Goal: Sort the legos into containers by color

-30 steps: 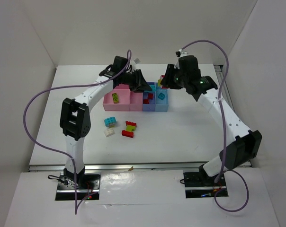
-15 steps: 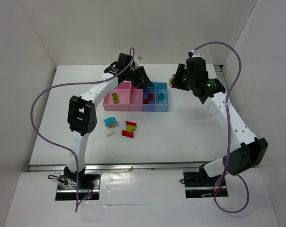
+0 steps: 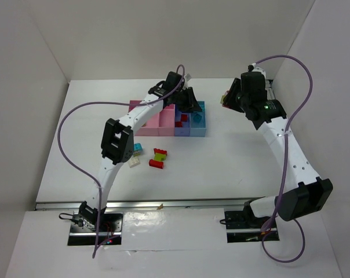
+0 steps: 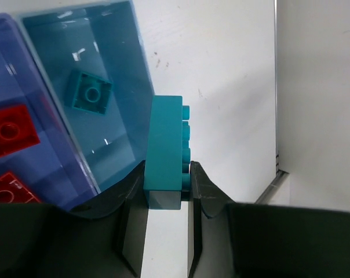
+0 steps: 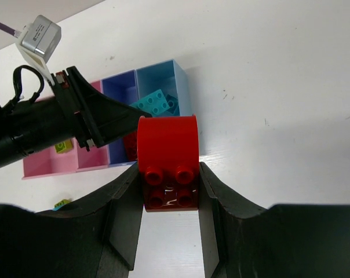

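Note:
My left gripper is shut on a teal lego, held over the light blue container. One teal lego lies in that bin. Two red legos lie in the dark blue bin beside it. My right gripper is shut on a red lego, above the table to the right of the containers. In the top view the left gripper hangs over the row's right end and the right gripper stays apart from it.
Loose legos lie in front of the bins: a teal one, a whitish one, a yellow-green and red pair, and a red one. The left arm covers part of the pink bins. White walls enclose the table.
The left arm has swung right along the row, from the pink bins to the light blue end. The right gripper has drawn back to the right, away from the bins, with its red lego.

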You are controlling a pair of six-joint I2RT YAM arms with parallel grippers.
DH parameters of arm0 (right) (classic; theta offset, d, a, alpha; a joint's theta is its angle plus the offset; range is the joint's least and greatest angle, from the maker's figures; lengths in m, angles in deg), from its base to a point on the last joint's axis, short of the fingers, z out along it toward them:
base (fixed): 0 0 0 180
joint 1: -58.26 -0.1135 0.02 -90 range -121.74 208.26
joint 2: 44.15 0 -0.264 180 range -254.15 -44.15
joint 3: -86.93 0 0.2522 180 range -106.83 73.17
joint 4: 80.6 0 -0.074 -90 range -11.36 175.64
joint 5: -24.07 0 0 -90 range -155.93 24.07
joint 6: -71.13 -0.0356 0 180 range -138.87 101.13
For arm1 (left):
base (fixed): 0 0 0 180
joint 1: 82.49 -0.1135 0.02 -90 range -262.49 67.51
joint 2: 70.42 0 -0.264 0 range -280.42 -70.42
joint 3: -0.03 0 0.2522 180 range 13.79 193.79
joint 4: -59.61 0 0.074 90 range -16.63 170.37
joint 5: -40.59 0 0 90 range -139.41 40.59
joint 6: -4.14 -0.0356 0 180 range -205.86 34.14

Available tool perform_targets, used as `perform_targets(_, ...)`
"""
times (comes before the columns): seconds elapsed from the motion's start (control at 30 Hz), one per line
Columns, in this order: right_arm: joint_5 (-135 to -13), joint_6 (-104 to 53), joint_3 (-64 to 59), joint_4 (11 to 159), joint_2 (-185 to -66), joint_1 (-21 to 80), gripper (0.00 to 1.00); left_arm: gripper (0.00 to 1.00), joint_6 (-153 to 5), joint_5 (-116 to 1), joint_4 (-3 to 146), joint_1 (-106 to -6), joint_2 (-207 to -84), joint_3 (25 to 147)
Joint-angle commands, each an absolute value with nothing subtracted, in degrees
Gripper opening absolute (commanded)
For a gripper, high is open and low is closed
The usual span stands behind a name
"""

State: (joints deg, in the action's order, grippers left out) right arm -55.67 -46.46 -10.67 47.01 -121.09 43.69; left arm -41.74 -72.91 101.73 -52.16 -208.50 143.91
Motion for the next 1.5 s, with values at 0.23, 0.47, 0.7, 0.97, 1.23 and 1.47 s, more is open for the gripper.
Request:
perform_targets(0.23,-57.2,-46.6,-10.0,48.3,-120.3,44.9,0.17,0.78,-41.0,-70.2,99.9,-53.0,-208.9,145.1)
perform_targets(0.47,-63.0,-45.2,-10.0,50.4,-122.5,45.4,0.17,0.82,-42.5,-72.3,101.2,-53.0,-204.1,145.1)
perform_targets(0.7,-88.7,-42.4,-10.8,56.4,-126.6,50.0,0.20,0.81,-65.4,-71.5,99.7,-53.5,-185.8,128.2)
perform_targets(0.97,-117.5,-46.4,-9.1,61.7,-130.4,54.8,0.22,0.89,-85.0,-73.1,111.6,-53.5,-178.1,126.2)
perform_targets(1.23,-131.7,-63.8,4.2,86.5,-129.1,56.7,0.22,0.90,-92.6,-80.6,95.8,-53.5,-166.1,108.2)
perform_targets(1.47,-136.2,-63.0,1.5,85.7,-130.3,56.7,0.22,0.99,-94.6,-81.0,77.6,-51.8,-158.6,94.9)
